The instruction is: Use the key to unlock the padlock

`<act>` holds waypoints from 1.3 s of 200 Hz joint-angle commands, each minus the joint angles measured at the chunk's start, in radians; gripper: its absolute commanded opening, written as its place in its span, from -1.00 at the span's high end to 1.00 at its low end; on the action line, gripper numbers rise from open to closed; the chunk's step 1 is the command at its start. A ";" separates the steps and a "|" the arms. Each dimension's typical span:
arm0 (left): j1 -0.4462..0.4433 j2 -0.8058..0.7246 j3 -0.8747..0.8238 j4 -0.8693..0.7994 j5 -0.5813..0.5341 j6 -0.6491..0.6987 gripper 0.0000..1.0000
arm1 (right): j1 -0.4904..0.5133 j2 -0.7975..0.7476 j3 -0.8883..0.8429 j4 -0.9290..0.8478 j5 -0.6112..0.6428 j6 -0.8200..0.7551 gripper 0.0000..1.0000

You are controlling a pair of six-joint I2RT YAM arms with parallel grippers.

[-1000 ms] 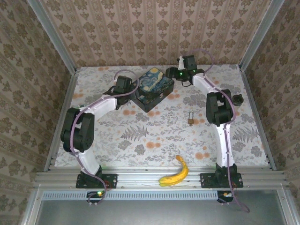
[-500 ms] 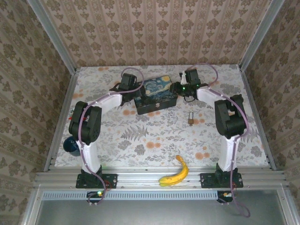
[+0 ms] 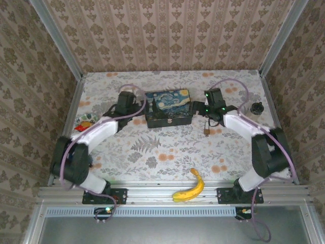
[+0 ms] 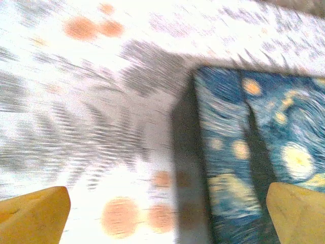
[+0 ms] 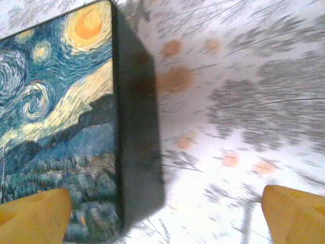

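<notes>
Left gripper (image 3: pixel 140 108) at left end of starry tin (image 3: pixel 168 107), jaws spread wide: one finger over lid, other over table (image 3: pixel 152 147). Right gripper (image 3: pixel 199 108) at tin's right end, jaws likewise spread. Padlock (image 3: pixel 206 129) on table near tin's right front corner, just beside right arm, untouched. Banana (image 3: pixel 189 187) at near edge.

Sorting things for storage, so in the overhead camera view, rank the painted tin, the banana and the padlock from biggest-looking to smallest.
1. starry-night tin
2. banana, long but thinner
3. padlock, by far the smallest
</notes>
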 commanded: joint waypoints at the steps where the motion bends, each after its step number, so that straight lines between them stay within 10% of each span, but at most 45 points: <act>1: 0.035 -0.185 -0.164 0.143 -0.255 0.230 -1.00 | -0.043 -0.175 -0.108 0.029 0.196 -0.090 -1.00; 39: 0.179 -0.401 -0.495 0.495 -0.225 0.397 -1.00 | -0.144 -0.374 -0.355 0.297 0.315 -0.222 -1.00; 74: 0.269 -0.261 -0.628 0.846 -0.089 0.511 -1.00 | -0.240 -0.365 -0.613 0.814 0.268 -0.382 -1.00; 113: 0.292 -0.136 -0.618 1.045 -0.005 0.602 -1.00 | -0.389 -0.164 -0.559 0.824 0.071 -0.229 -1.00; 209: 0.481 -0.173 -0.671 0.985 0.214 0.448 -1.00 | -0.316 -0.078 -0.651 1.073 -0.005 -0.351 -1.00; 260: 0.456 0.168 -0.674 1.302 0.281 0.509 -1.00 | -0.272 -0.004 -0.622 1.085 0.048 -0.387 -1.00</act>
